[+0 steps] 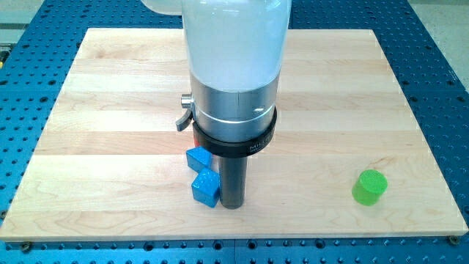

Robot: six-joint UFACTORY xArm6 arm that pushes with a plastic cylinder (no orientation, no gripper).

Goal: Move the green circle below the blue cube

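Wooden bench (110, 110): my tip (232, 206) is touching the near blue cube (206, 188); second blue block (198, 158) behind; ribbed green cylinder (368, 188) sitting far right. No hand fitted.

bright even overhead light, soft short shadows, near arm housing (234, 37) washed out and blurred

A pale wooden desk (110, 110) of jointed planks fills most of the view under even, bright light. Around it, on all sides, runs a blue perforated metal surface (447, 88).
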